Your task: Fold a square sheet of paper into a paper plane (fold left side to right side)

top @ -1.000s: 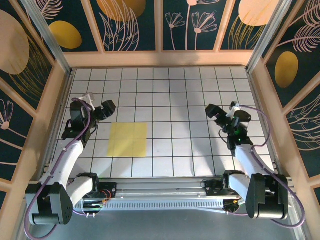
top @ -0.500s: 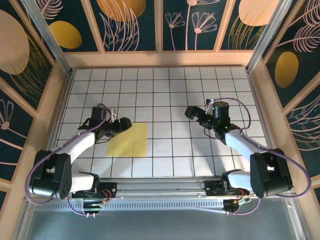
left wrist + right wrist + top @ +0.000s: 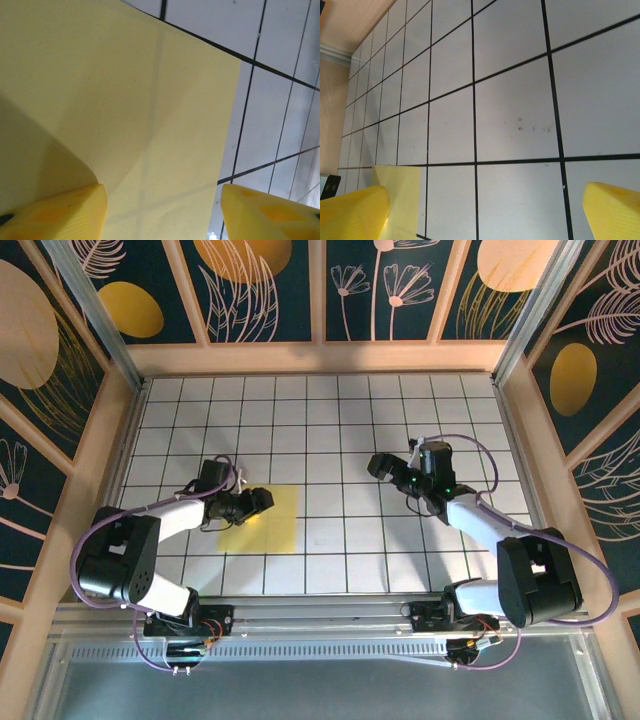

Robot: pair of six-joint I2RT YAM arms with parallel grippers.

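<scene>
Top external: fixed high behind the arm bases, looking down over the whole desk (image 3: 330, 420). Left wrist: close above the square sheet of paper (image 3: 150, 100), just ahead of the left gripper (image 3: 162, 200). Right wrist: low, oblique; same sheet seen past the right gripper (image 3: 485, 212).

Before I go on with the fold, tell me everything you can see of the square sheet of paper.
The square sheet of paper is thin, plain pale yellow, with the table's grid lines showing faintly through it. It lies on the white grid table, left of centre, edges roughly along the grid lines, not yet folded over. Near the left end effector, which is over its left side with fingers apart, it looks slightly lifted; contact is unclear.
</scene>
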